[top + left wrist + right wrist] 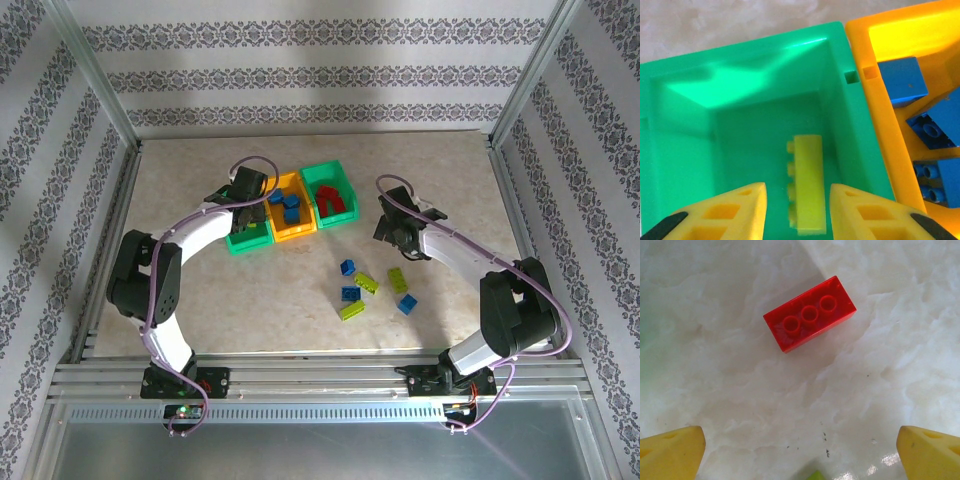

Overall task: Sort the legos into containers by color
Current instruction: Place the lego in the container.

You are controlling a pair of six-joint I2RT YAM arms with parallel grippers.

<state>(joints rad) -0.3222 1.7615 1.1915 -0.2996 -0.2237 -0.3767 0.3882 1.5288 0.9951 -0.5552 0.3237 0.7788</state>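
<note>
Over the left green bin (675, 150): my left gripper (797, 195) hangs with its jaws apart, holding nothing.
Under that gripper: one yellow-green brick (807, 185) lies on the bin floor, touching neither finger; I judge this is the home for that color.
Orange bin (875, 120): wall to wall with the left green bin; three blue bricks (902, 80) inside, so blue belongs there.
Right gripper (800, 450): spread wide and empty above the bare table (715, 365).
Red brick (810, 314): one, ahead of my right fingers and well apart from them, hollow side up as far as I can tell; I judge it the next pick.
Right green bin (322, 170): red pieces (333, 197) inside, at least two; I cannot count them exactly.
Loose pile: three loose blue bricks (347, 267) and three loose yellow-green bricks (365, 283), near my right arm; with the red brick, seven left to sort.
</note>
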